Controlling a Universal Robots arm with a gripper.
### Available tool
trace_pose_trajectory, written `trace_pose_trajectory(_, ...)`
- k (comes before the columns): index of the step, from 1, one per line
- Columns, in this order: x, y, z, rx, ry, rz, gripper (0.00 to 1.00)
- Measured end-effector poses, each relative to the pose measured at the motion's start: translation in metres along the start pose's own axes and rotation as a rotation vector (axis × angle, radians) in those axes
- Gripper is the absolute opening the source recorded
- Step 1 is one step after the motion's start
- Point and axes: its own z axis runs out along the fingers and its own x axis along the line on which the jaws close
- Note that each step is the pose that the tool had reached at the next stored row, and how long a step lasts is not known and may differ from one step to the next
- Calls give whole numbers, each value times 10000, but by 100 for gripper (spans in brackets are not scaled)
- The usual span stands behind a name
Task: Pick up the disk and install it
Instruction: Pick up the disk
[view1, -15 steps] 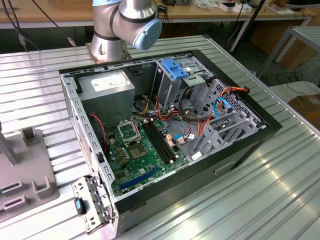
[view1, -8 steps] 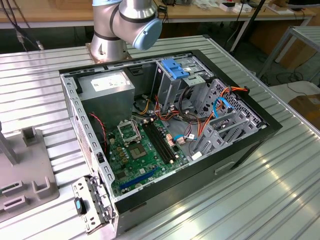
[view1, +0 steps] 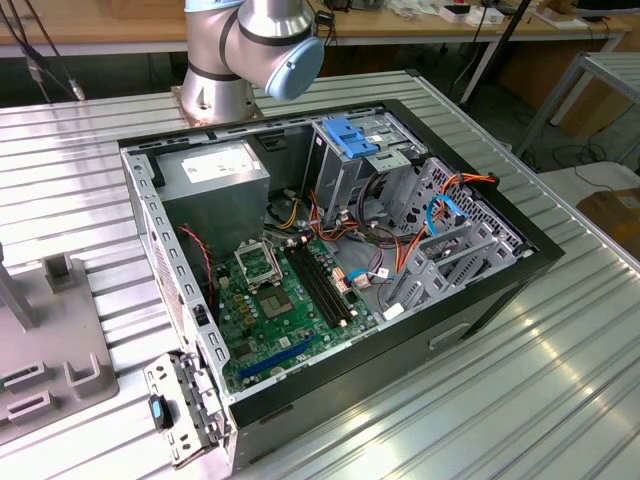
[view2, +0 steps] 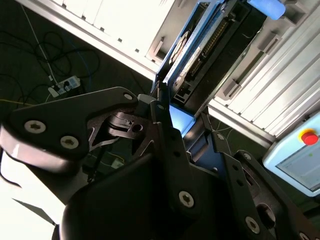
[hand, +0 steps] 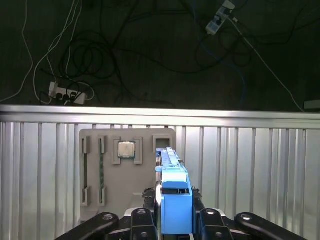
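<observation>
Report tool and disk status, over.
Tool shut on the disk, edge-on. Disk over the grey parts tray, lift-off unclear. Computer case open, nothing seen blocking.

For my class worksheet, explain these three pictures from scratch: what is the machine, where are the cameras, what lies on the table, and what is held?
This is one silver and blue robot arm, seen in the exterior view beyond an open black computer case on a ribbed metal table. The two wrist views come from cameras riding on the arm. In the first wrist view the black gripper clamps the disk, a flat metal drive in a blue plastic frame, edge-on above a grey parts tray that carries a square chip.
</observation>
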Motion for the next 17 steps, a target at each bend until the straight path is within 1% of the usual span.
trace_pose_trajectory(3,-1,0,-32,0,0,0,37)
trace_pose_trajectory(7,-1,0,-55,0,0,0,37)
trace_pose_trajectory(17,-2,1,-95,1,0,0,37)
